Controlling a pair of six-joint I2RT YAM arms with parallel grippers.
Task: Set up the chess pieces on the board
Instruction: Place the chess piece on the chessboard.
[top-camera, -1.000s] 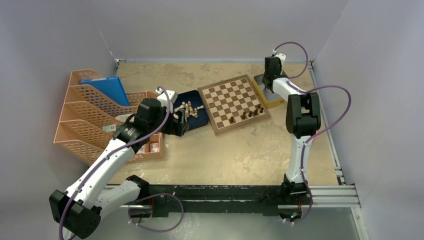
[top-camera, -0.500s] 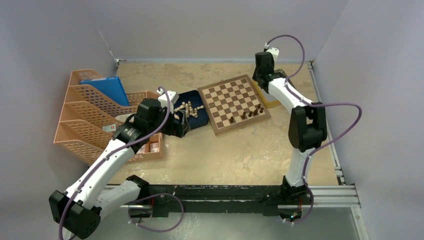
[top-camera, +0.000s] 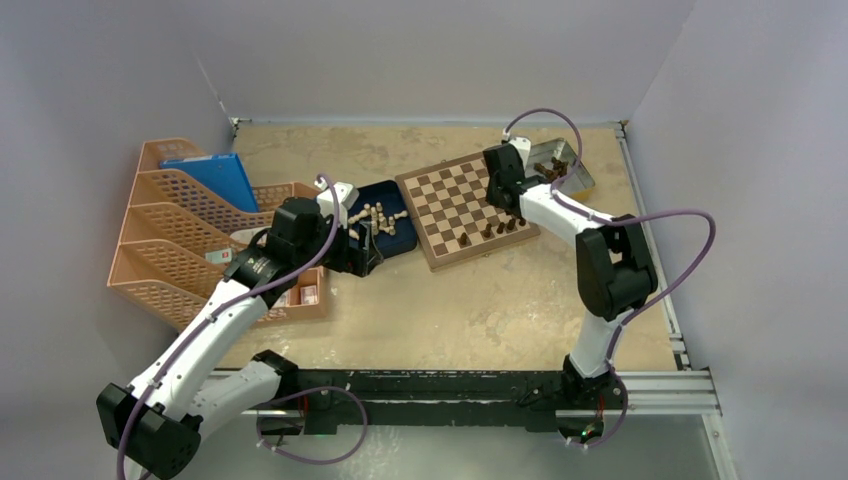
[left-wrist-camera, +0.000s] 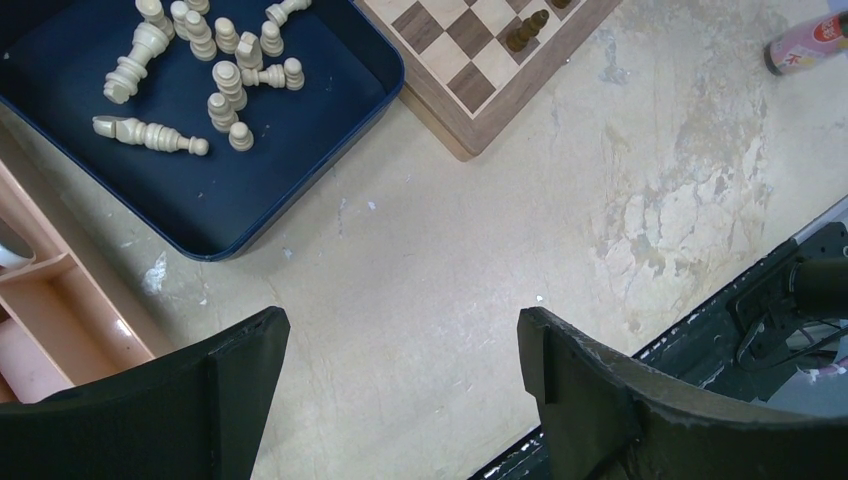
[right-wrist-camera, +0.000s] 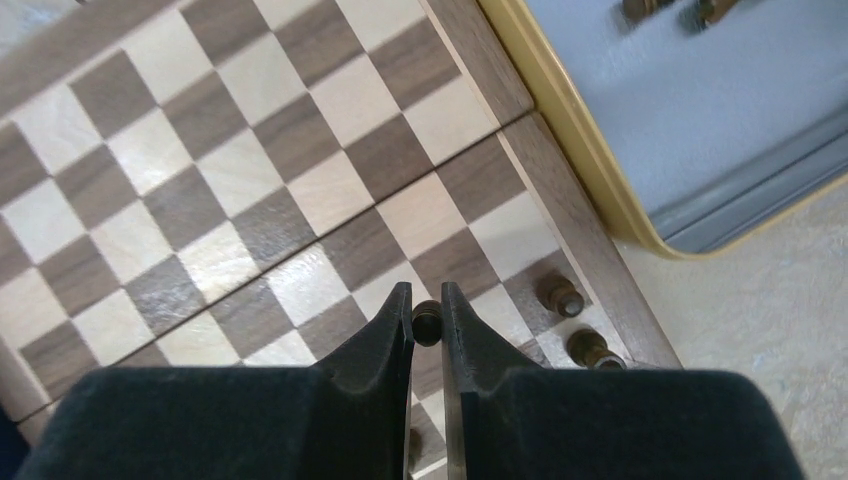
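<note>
The board lies at the back middle of the table, with several dark chess pieces standing along its near right edge. My right gripper hangs over that corner, shut on a small dark chess piece. Just to its right, two dark pieces stand on the board's edge squares. From above, the right gripper is over the board's right side. My left gripper stands wide open over bare table, near the dark blue tray of cream pieces, holding nothing.
A silver tin holding a few dark pieces sits right of the board. Orange file organisers with a blue folder fill the left side. A small red-and-white can lies on the table. The black base rail runs along the near edge.
My right arm has swung left from over the silver tin to above the board's right side, its jaws shut. The left arm has stayed still.
</note>
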